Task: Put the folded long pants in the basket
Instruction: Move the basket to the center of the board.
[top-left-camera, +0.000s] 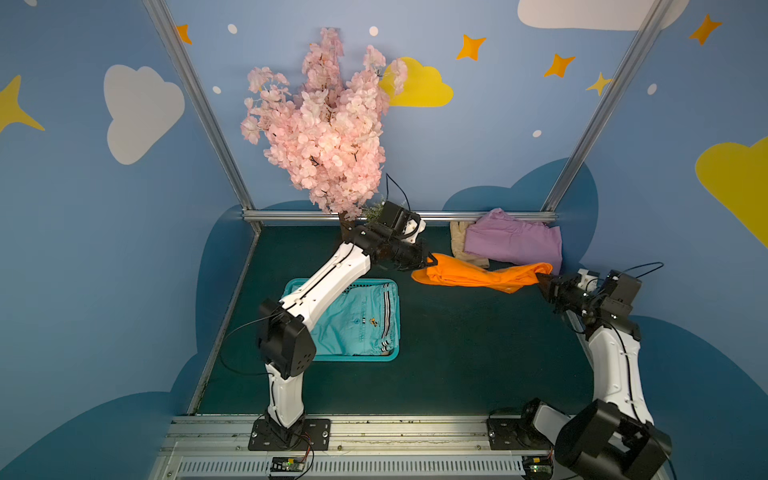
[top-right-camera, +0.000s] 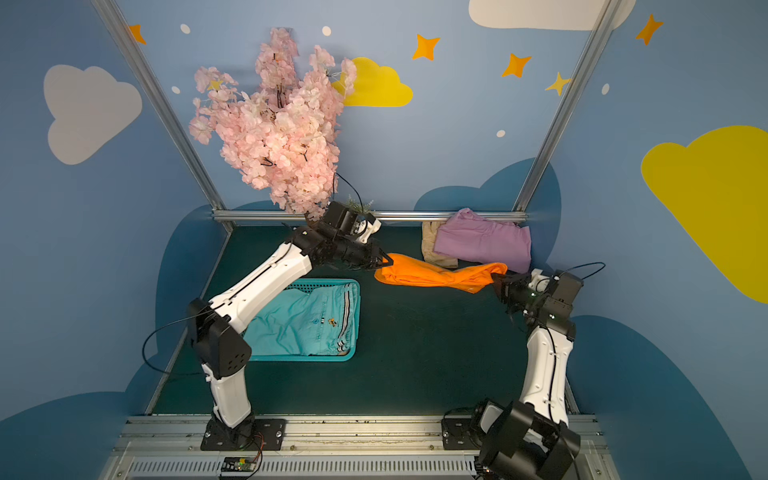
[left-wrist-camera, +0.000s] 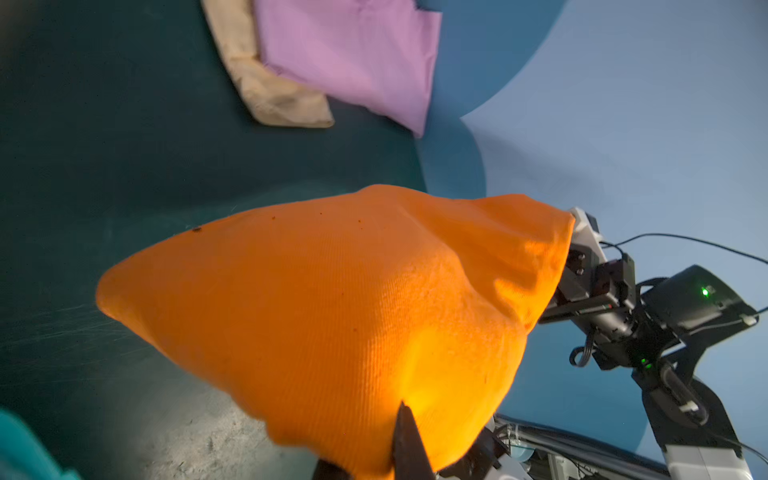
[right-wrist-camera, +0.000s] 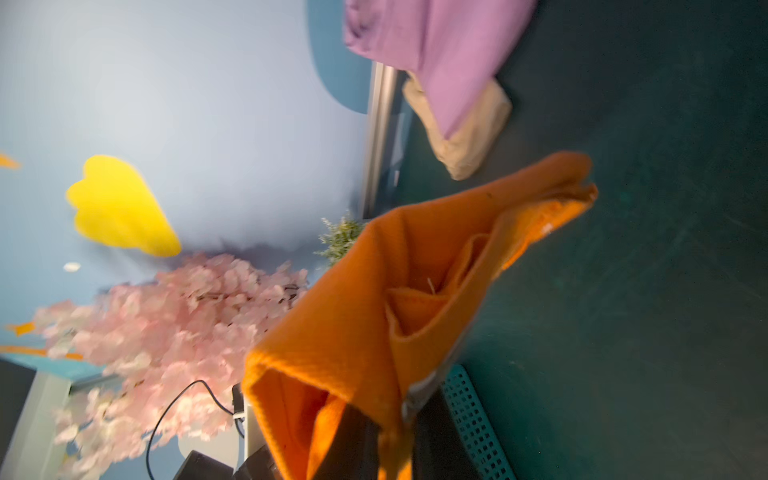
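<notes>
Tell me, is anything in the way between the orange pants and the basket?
Only bare mat lies between the orange pants and the basket. The left arm's white link crosses above the basket's far corner, and teal pants already lie inside.

- Tan pants (top-left-camera: 459, 249): largely covered by lilac pants (top-left-camera: 513, 243).
- Basket (top-left-camera: 353, 358): left side hidden behind left arm (top-left-camera: 320, 278).
- Right gripper (top-left-camera: 542, 277): fingertips buried in orange pants (top-left-camera: 473, 276).
- Blossom tree (right-wrist-camera: 166, 324): blurred in right wrist view.
- Teal pants (top-left-camera: 353, 320): emblem too small to read.
</notes>
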